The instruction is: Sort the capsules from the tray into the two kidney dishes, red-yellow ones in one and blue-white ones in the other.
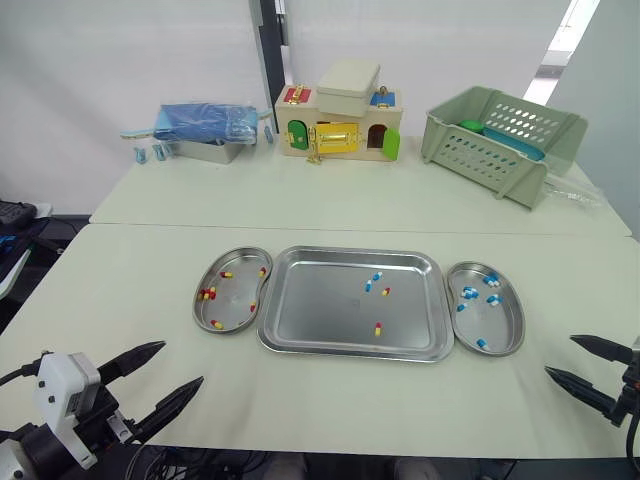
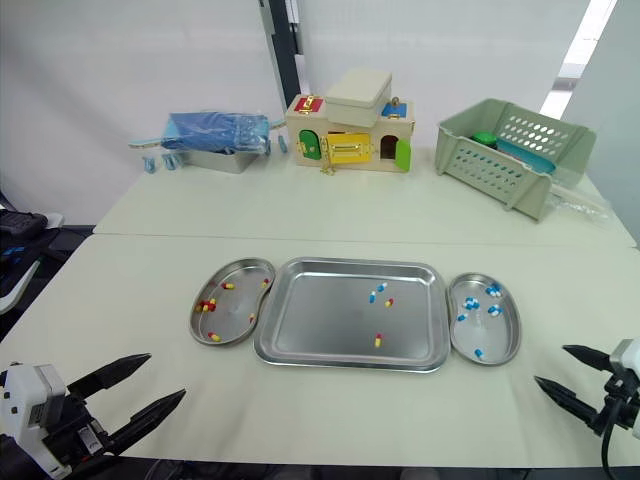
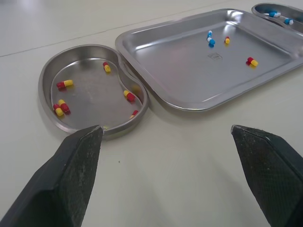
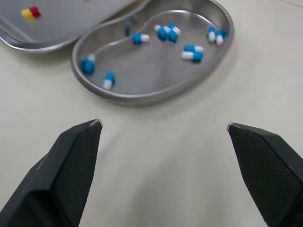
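Note:
A steel tray [image 1: 320, 310] lies mid-table with two blue-white capsules [image 1: 373, 281] and two red-yellow capsules [image 1: 386, 292] [image 1: 378, 327] in it. Touching its left side, a kidney dish [image 1: 240, 295] holds several red-yellow capsules [image 3: 61, 108]. On the tray's right, the other kidney dish [image 1: 503, 325] holds several blue-white capsules [image 4: 191, 52]. My left gripper [image 1: 183, 362] is open near the table's front left, a short way before the left dish, holding nothing. Open and unloaded, my right gripper [image 1: 559, 354] sits at the front right, just off the right dish.
Along the back of the far table stand a blue bag on a metal box [image 1: 205, 125], a wooden toy house with latches [image 1: 340, 120] and a green slotted basket [image 1: 500, 140]. A seam between two tables runs behind the dishes.

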Motion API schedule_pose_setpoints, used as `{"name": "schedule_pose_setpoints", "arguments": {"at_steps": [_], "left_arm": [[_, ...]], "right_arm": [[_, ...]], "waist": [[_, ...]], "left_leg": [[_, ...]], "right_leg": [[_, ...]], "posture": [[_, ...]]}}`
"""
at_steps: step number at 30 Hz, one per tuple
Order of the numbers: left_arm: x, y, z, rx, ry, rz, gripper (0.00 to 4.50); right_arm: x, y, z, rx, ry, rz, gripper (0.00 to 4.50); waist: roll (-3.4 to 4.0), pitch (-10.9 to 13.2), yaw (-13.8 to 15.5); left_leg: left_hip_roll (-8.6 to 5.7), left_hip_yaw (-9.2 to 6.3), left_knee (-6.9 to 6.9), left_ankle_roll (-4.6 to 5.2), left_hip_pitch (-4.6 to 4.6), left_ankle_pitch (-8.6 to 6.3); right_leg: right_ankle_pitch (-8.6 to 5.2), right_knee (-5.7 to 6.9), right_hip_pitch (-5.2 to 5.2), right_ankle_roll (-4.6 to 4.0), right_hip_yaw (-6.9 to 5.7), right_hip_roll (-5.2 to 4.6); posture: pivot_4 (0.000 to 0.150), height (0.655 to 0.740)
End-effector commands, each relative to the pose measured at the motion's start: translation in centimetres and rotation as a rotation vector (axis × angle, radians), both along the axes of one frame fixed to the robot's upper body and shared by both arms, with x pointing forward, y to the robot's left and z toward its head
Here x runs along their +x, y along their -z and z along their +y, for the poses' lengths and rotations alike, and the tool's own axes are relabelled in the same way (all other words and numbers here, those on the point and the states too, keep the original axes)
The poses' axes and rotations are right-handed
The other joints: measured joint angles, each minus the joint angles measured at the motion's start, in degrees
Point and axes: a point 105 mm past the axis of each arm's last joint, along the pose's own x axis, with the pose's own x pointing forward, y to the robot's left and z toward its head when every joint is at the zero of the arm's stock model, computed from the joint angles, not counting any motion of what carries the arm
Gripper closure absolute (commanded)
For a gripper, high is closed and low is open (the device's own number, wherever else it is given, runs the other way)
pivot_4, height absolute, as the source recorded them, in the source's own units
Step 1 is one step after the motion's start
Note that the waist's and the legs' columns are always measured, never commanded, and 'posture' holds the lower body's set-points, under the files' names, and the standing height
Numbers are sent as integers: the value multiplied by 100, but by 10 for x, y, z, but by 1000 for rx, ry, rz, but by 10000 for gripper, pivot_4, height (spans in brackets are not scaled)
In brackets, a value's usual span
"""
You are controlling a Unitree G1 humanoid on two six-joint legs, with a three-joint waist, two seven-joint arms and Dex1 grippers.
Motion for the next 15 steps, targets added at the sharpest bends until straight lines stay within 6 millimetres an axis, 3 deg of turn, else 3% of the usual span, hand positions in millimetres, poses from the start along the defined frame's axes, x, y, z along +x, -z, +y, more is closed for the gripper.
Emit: {"name": "schedule_pose_setpoints", "arguments": {"at_steps": [1, 5, 10, 12, 15], "left_arm": [[-1, 0, -4, 29, 46, -23, 95], [-10, 14, -21, 61, 180, -9, 95], [-12, 15, -37, 31, 284, -69, 95], [-14, 17, -42, 37, 327, -74, 95], [-12, 16, -52, -1, 364, -112, 95]], "right_arm": [[2, -12, -17, -52, 7, -31, 0], [4, -17, -24, -66, 7, -9, 0], [9, -33, -23, -31, -13, 28, 0], [16, -44, -17, -14, -36, 17, 0], [39, -74, 8, 21, -128, -41, 0]], "waist": [[5, -2, -3], [13, -6, -18], [15, -3, -5], [16, -3, -12], [24, -3, -52]], "left_leg": [[0, 0, 0, 0, 1, 0], [1, 4, -3, 0, 3, 0], [1, 4, -3, 0, 2, 0], [-2, 7, -2, 0, 1, 0], [1, 7, -3, 0, 4, 0]], "right_leg": [[0, 0, 0, 0, 0, 0], [0, 0, 0, 0, 3, 0], [0, -1, 1, 0, 2, 0], [0, -1, 0, 1, 8, -2], [0, -1, 1, 0, 6, 0]], "posture": [[1500, 7400], [1500, 7400], [1500, 7400], [1500, 7400], [1500, 7400]]}}
